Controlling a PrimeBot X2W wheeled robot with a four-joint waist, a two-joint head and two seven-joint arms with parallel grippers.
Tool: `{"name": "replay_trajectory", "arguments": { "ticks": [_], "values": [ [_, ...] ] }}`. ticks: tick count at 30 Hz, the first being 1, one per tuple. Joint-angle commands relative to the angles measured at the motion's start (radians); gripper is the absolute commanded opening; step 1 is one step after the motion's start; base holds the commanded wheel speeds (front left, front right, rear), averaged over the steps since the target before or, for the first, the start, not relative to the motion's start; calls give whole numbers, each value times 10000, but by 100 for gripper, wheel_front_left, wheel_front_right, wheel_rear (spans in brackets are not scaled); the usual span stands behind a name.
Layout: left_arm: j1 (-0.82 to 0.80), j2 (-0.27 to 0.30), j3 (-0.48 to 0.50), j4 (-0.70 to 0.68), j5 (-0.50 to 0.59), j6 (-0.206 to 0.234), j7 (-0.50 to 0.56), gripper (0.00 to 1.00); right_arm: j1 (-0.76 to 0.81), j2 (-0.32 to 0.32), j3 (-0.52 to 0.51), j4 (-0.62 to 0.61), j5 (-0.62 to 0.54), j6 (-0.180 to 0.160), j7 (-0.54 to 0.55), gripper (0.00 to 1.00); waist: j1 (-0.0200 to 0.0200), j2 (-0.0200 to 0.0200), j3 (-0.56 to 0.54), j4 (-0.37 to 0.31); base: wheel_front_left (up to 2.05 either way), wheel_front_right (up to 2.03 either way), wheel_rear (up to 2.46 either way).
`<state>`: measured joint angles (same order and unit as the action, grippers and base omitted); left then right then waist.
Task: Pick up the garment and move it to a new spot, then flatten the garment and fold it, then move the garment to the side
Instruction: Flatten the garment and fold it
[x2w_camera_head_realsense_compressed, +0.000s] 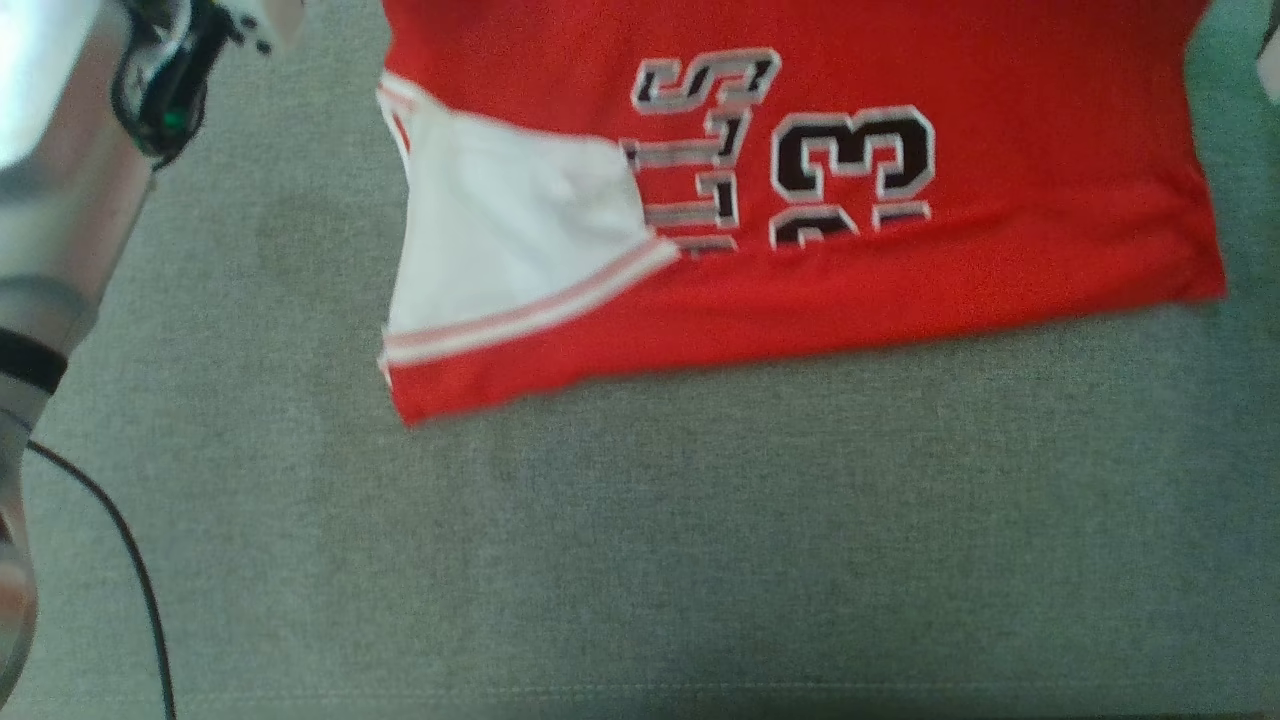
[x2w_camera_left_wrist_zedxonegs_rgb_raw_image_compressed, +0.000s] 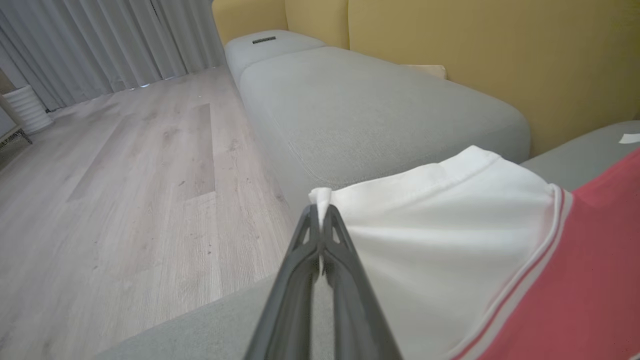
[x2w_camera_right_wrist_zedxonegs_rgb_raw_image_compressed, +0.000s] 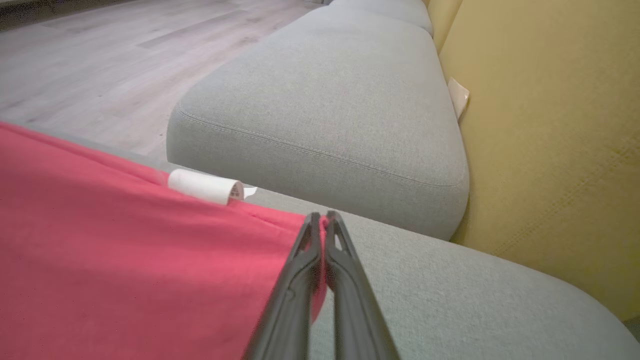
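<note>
Both hands were shut on the jersey. My left hand had its fingers pressed together on a pinched corner of the white sleeve panel, with a nub of cloth poking past the tips. My right hand was clamped on the red edge, with a fold caught between the fingers.

The jersey lay spread on the grey sofa cushion, running from my left hand across to my right. It was mostly flat, with the red near side folded over part of the print.

Handling, my read: light, limp knit with no stiffness, so it would sag between the hands unless kept taut. The surface looked smooth, so a thin pinch could slip. Not fragile. The best hold was probably the corners and hem. The striped trim beside the white panel looked thicker, so it should give a surer bite.

Writing: "33" in black with a pale outline, sideways in the head view. Next to it was an "S" and a few block letters, partly covered, so I couldn't read the whole word. No brand mark was legible. The small white rolled tab at the red edge, off my right hand's side, was unreadable.
</note>
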<state>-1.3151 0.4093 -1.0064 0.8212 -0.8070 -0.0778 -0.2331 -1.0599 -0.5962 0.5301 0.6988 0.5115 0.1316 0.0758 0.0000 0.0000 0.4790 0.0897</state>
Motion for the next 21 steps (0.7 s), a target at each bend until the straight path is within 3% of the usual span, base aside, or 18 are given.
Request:
{"name": "replay_trajectory", "arguments": {
  "ticks": [1,10,21],
  "values": [
    [-653,289,527,122,171,148,-170,0,-114,65,57,-47,16,-9,-225,0,0,0,-41,10,0,0,0],
    [27,118,209,307,507,-231,-272,0,523,-209,723,-26,628,-9,-617,0,0,0,-471,158,0,0,0],
    [2019,1024,-542,-1473,564,-449,-49,0,2353,-1893,1869,-1029,2138,-9,-447,0,0,0,-1388,619,0,0,0]
  ]
}}
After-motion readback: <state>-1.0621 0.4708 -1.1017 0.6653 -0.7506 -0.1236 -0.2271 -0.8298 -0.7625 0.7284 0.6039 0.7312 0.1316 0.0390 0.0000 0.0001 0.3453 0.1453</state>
